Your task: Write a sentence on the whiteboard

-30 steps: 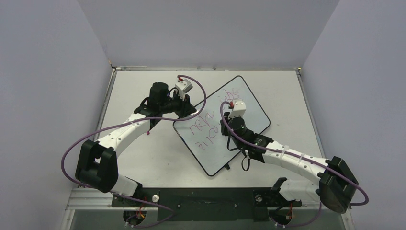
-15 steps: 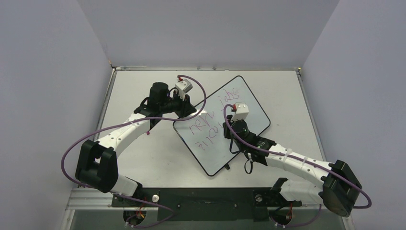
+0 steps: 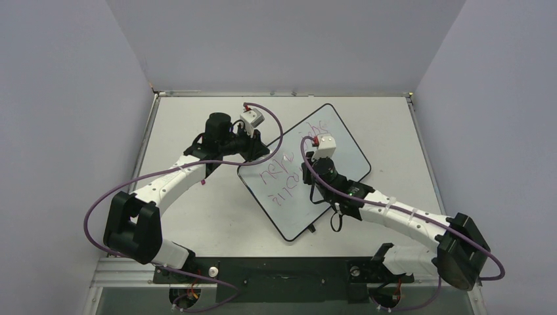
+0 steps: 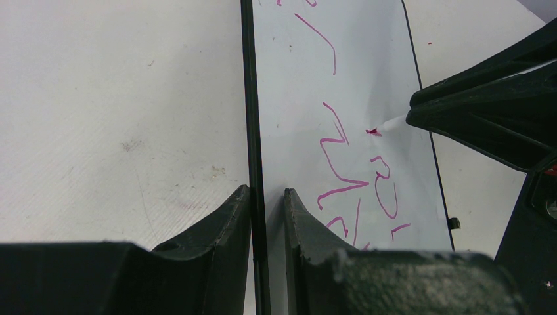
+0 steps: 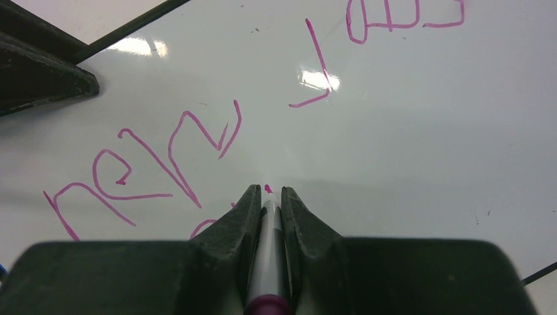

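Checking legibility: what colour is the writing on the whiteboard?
The sentence is pink-magenta, best in right wrist view.

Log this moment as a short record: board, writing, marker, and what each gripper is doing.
whiteboard: flat on the table, turned diagonally
sentence: pink handwriting, several words
left gripper: clamped on the board's black-framed edge
right gripper: shut on the marker
marker: pointing away from the wrist, pink tip at the board surface in a bare gap between strokes
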### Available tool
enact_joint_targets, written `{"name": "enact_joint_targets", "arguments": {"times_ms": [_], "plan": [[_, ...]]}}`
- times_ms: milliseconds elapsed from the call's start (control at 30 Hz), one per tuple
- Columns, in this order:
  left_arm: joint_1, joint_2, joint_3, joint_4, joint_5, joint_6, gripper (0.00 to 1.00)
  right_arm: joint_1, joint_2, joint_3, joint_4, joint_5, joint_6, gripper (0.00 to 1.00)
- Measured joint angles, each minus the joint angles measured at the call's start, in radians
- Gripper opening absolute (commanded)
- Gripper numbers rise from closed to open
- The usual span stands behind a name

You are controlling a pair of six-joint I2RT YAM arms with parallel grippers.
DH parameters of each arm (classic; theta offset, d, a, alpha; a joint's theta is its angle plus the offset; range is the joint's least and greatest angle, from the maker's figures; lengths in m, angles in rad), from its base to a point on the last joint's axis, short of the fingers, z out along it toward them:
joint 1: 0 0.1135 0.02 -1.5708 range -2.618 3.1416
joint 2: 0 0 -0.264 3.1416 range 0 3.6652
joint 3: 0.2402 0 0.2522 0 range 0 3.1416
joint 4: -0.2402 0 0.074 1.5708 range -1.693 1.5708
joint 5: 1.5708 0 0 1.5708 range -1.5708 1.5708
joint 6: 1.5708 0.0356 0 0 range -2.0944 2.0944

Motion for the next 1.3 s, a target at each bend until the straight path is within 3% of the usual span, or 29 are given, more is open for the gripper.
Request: {"name": "enact_joint_targets", "arguments": {"times_ms": [1300], "plan": [[0.0,0.0,0.0,0.0,-0.002,0.002,0.0,-0.058,-0.012,-0.012,-0.019,-0.027,0.003,0.0]]}}
